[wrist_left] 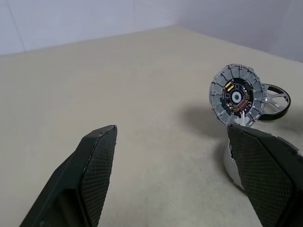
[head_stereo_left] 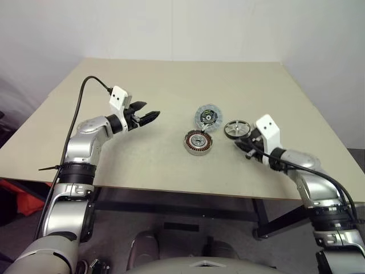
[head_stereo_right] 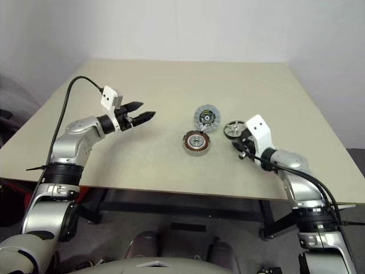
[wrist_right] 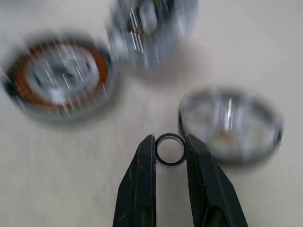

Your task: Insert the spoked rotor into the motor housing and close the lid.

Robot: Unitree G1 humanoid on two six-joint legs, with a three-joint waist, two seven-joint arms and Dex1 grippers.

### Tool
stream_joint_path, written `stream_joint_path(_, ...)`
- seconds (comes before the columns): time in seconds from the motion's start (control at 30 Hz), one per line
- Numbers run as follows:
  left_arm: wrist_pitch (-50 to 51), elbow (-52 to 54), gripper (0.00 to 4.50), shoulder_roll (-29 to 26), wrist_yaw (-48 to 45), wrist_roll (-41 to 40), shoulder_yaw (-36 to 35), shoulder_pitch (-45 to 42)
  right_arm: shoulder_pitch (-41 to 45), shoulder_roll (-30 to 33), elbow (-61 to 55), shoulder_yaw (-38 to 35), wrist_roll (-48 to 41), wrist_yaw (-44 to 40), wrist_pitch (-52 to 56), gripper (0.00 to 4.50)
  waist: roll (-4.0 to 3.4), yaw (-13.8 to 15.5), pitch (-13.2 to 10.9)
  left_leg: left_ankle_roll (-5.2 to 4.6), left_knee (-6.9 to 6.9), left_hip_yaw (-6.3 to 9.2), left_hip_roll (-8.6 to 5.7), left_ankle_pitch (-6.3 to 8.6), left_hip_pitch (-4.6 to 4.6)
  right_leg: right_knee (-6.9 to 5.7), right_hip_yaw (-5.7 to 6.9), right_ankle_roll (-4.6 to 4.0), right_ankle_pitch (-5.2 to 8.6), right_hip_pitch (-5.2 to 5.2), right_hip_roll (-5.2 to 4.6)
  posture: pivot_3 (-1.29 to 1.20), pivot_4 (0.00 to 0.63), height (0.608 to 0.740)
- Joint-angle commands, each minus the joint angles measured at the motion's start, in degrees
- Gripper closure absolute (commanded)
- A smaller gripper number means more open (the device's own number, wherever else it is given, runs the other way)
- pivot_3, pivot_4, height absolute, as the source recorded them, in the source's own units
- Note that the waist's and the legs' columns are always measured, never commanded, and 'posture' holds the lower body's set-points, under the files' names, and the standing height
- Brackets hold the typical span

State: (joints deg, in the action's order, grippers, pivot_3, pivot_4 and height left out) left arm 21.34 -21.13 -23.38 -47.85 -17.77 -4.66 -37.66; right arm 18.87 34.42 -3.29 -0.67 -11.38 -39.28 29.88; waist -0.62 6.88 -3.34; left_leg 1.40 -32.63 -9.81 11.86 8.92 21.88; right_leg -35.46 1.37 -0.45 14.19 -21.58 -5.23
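Observation:
The motor housing [head_stereo_left: 198,142], with its copper windings, lies flat mid-table. Just behind it rests the pale lid [head_stereo_left: 209,117], tilted up, and the dark spoked rotor [head_stereo_left: 237,129] lies to the right of both. My right gripper [wrist_right: 169,142] is shut on a small thin dark ring [wrist_right: 170,164], held just in front of the rotor [wrist_right: 231,124] and above the table. My left gripper [head_stereo_left: 149,116] hovers open and empty to the left of the housing. Its fingers point level toward the lid [wrist_left: 236,97].
The beige table [head_stereo_left: 142,165] has bare surface on the left and at the back. Its front edge runs below both arms. White walls stand behind it and to the right.

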Motion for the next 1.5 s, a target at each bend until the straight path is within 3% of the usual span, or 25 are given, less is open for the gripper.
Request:
stream_joint_path(0.03, -1.1, 1.1, 0.56, 0.4, 0.2, -0.1, 0.4, -1.1, 5.0, -0.8, -5.0, 2.8, -1.5, -2.0, 2.0, 3.93, 0.0, 0.1, 0.0, 0.02, 0.0, 0.01, 0.01, -0.01, 0.0, 0.0, 0.01, 0.0, 0.0, 0.01, 0.0, 0.0, 0.0, 0.74)
stream_joint_path(0.3, -1.1, 1.3, 0.56, 0.4, 0.5, 0.3, 0.6, -0.9, 13.1, -8.1, 5.4, 9.4, 1.8, -1.4, 0.7, 3.93, 0.02, 0.3, 0.0, 0.1, -0.04, 0.02, -0.01, -0.06, 0.06, -0.02, 0.02, -0.01, -0.01, 0.02, -0.06, 0.0, 0.0, 0.74)
stream_joint_path(0.5, -0.7, 2.6, 0.56, -0.8, 0.8, 0.3, 0.4, -0.1, 13.4, -12.4, 9.7, 12.0, 3.6, -0.3, 0.0, 3.93, 0.02, 0.2, 0.0, 0.21, -0.02, 0.02, -0.01, -0.12, 0.2, -0.04, 0.03, -0.01, -0.01, -0.18, -0.01, 0.0, 0.0, 0.74)
stream_joint_path(1.13, -0.7, 2.8, 0.56, -2.1, 1.4, 0.3, 0.3, -0.2, 9.2, -12.8, 10.5, 12.7, 5.6, 1.1, 0.5, 3.93, 0.04, 0.2, 0.0, 0.35, -0.05, 0.02, -0.01, -0.21, 0.3, -0.21, 0.0, -0.01, -0.01, -0.35, -0.01, 0.0, 0.0, 0.74)
stream_joint_path(1.5, -1.1, 2.3, 0.56, -2.0, 1.3, 0.6, 0.5, -0.5, 11.3, -13.5, 13.9, 11.8, 5.9, 2.9, 0.0, 3.93, 0.04, 0.2, 0.0, 0.41, -0.06, 0.02, -0.01, -0.25, 0.24, -0.26, 0.0, -0.01, -0.01, -0.33, -0.01, 0.0, 0.0, 0.74)
